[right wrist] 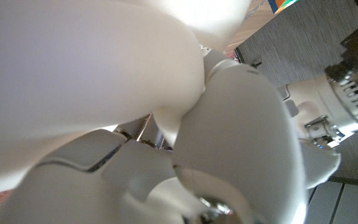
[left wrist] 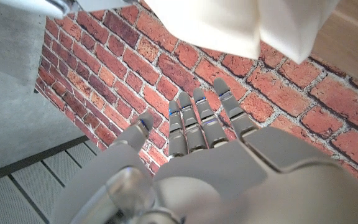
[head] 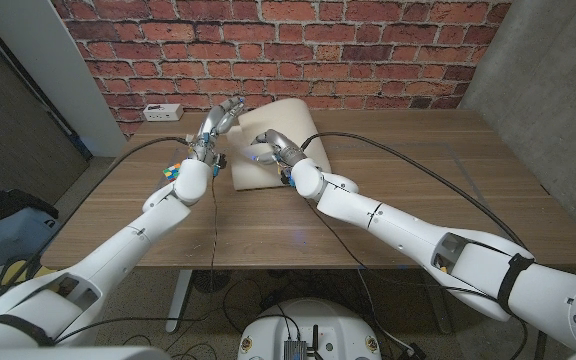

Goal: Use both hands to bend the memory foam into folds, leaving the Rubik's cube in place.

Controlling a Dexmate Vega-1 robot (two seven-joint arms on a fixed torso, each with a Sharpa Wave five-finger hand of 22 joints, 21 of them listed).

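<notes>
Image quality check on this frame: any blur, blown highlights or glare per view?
Head view: sharp, evenly lit; small bluish glint by the right hand on the memory foam. Left wrist view: brick wall crisp, left hand softer toward the lens, foam near white. Right wrist view: heavily defocused; foam pressed close, washed out at one edge.

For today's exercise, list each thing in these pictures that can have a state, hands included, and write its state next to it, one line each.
memory foam: cream slab on the table, far edge curled up, near part under the right hand.
right hand: on the foam, fingers and thumb closed around part of it.
left hand: raised at the foam's left corner, fingers apart, holding nothing.
Rubik's cube: on the table, partly hidden behind the left arm.
small white box: lying at the table's far left edge.
</notes>
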